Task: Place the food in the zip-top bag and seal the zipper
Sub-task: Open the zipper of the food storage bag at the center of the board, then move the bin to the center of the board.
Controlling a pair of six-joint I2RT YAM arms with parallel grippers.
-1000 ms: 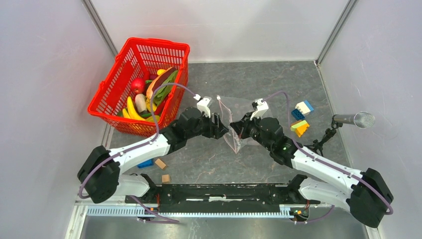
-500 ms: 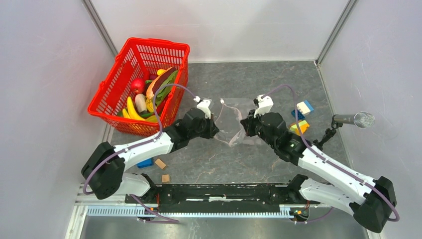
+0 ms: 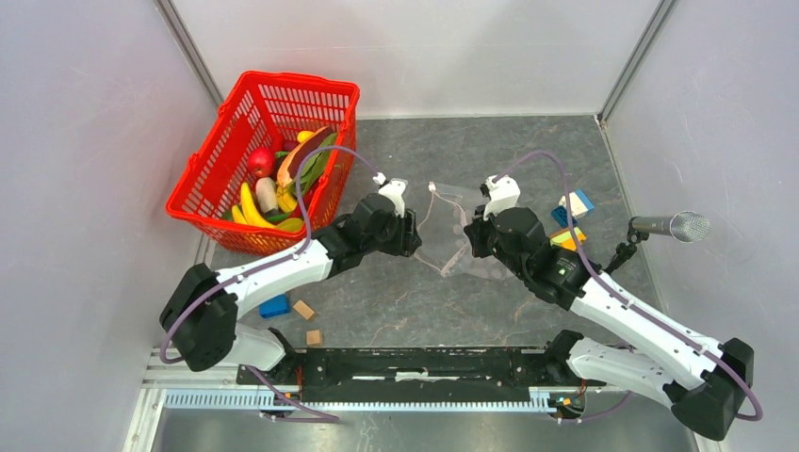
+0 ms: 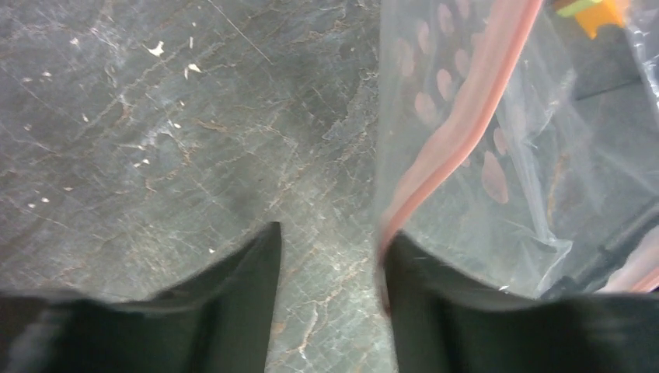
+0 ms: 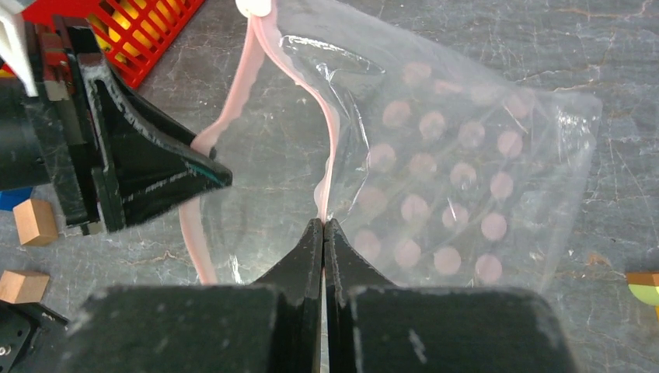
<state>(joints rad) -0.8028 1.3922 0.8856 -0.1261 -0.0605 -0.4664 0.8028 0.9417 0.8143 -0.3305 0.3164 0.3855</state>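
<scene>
1. Where the grey stone-patterned table (image 3: 490, 141) meets the left wall, a red plastic mesh basket (image 3: 301, 79) holds all the toy food: yellow plastic bananas (image 3: 247, 205), a red apple-like ball (image 3: 261, 162) and other pieces.
2. Near the left arm lie a small blue block (image 3: 274, 306) and two small wooden cubes (image 3: 303, 310).
3. The left gripper (image 4: 332, 235) is released, with bare table showing between its black fingers. The bag's pink edge touches one finger, but nothing is clamped.
4. The clear soft zip-top bag (image 5: 466, 155), printed with pale dots, hangs from the right gripper between the two grippers. No food is inside it. Its mouth gapes towards the left arm, and the thin pink zipper strip (image 5: 334, 128) curves apart in two lines.
5. The right gripper (image 5: 324, 224) is clenched, pinching one side of the zipper strip at its fingertips.
6. Coloured building blocks (image 3: 569, 240) sit just right of the right arm.
7. A grey microphone (image 3: 680, 226) stands by the right wall.
</scene>
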